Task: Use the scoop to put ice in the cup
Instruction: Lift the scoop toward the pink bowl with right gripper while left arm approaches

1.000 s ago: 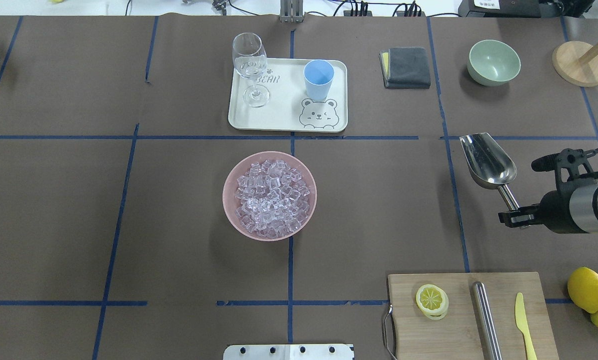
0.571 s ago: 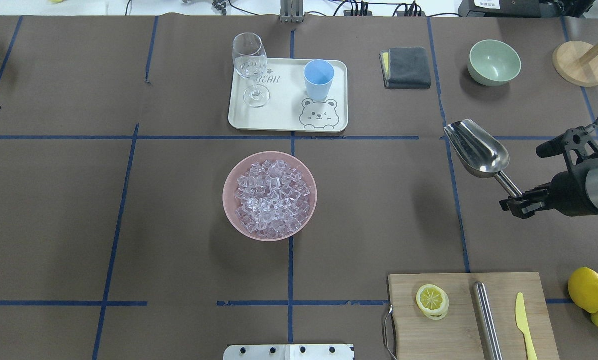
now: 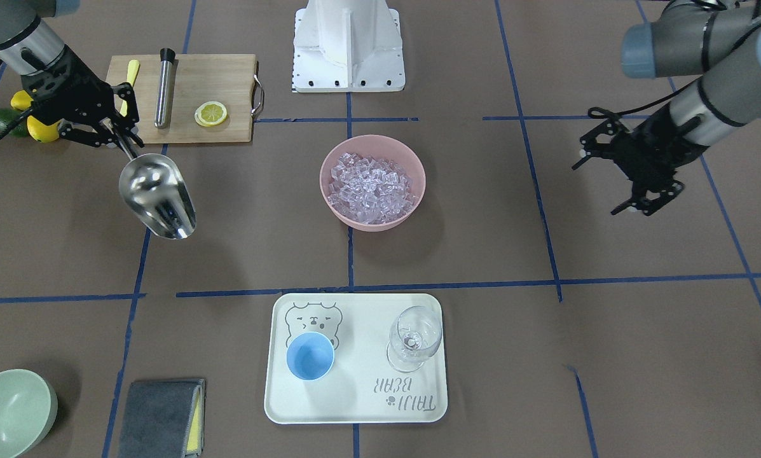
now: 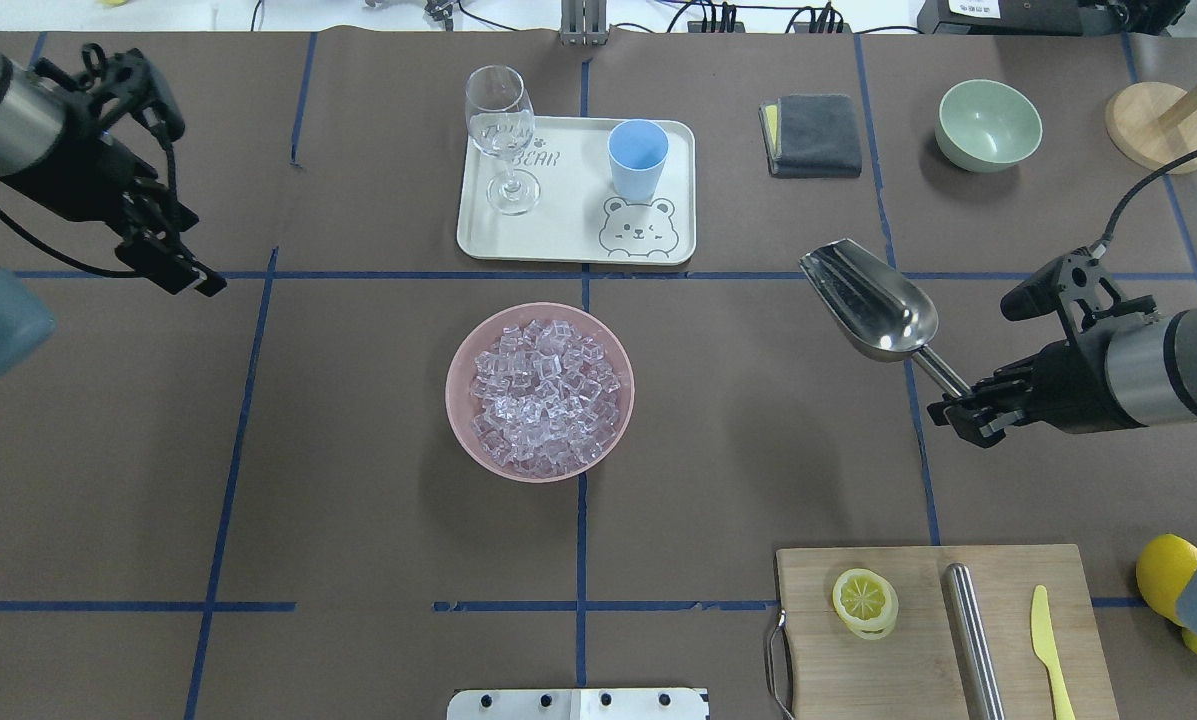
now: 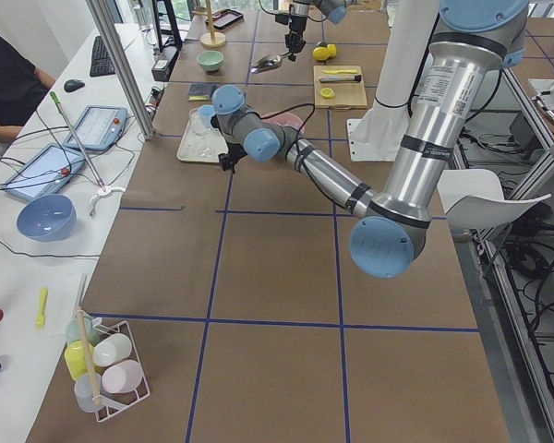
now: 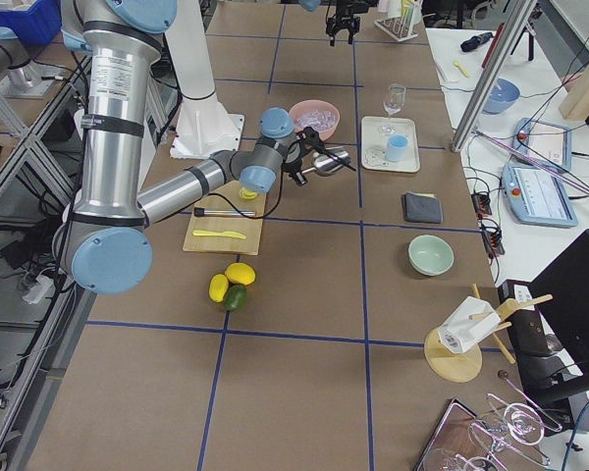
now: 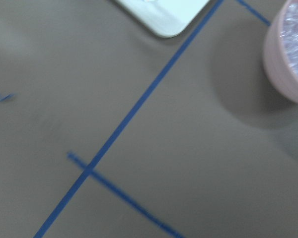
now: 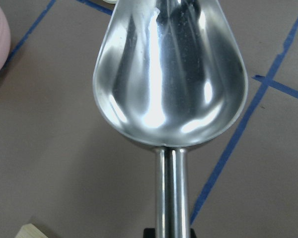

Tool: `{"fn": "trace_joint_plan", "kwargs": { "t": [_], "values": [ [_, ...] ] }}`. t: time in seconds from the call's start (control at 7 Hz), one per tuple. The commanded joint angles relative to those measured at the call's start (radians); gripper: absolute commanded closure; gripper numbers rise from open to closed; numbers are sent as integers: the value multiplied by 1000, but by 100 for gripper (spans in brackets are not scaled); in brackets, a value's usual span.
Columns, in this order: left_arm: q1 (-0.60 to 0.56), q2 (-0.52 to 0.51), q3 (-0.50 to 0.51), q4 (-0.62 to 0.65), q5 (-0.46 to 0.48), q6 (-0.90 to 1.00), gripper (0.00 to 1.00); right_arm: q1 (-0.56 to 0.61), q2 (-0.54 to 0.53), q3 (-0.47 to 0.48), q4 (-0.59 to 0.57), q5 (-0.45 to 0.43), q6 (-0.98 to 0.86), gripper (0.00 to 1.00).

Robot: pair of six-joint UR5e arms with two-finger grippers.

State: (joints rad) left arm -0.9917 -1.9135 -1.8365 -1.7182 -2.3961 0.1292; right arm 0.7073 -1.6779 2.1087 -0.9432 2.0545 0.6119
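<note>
Overhead exterior view, stock at the approach to the ice.

- Scoop (image 4: 870, 302): shiny steel, trough up and empty (the right wrist view confirms this). It is carried clear of the desk (image 4: 358, 450), well apart from the bowl on the robot's right side.
- Right end effector (image 4: 963, 400): clamped on the end of the scoop's handle.
- Left end effector (image 3: 634, 208): fingers apart, holding nothing, off to the far left.
- Ice (image 4: 543, 395): clear cubes heaped in the pink bowl (image 4: 458, 400) at mid-desk.
- Cup (image 4: 638, 158): light blue, upright and empty, on the tray (image 4: 568, 235). A wine glass (image 4: 500, 130) stands near it.

Handling note, as a judgement: the step in hand is bringing the scoop across to the bowl.

- Turn the mouth toward the heap and enter low over the near rim.
- Tip the lip down and push into the cubes at a shallow angle, then level off before you lift.
- The grip sits far back on a smooth round handle, so expect the scoop to twist if you dig hard.
- Take a modest load, since the cup is narrow.
</note>
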Motion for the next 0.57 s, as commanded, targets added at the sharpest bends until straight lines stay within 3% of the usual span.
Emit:
{"fn": "trace_joint_plan", "kwargs": {
  "t": [0.0, 0.43],
  "values": [
    [137, -56, -12, -35, 157, 6, 0, -69, 100, 1, -2, -16, -61, 100],
    [153, -15, 127, -496, 163, -2, 0, -83, 157, 2, -111, -8, -69, 100]
  ]
}}
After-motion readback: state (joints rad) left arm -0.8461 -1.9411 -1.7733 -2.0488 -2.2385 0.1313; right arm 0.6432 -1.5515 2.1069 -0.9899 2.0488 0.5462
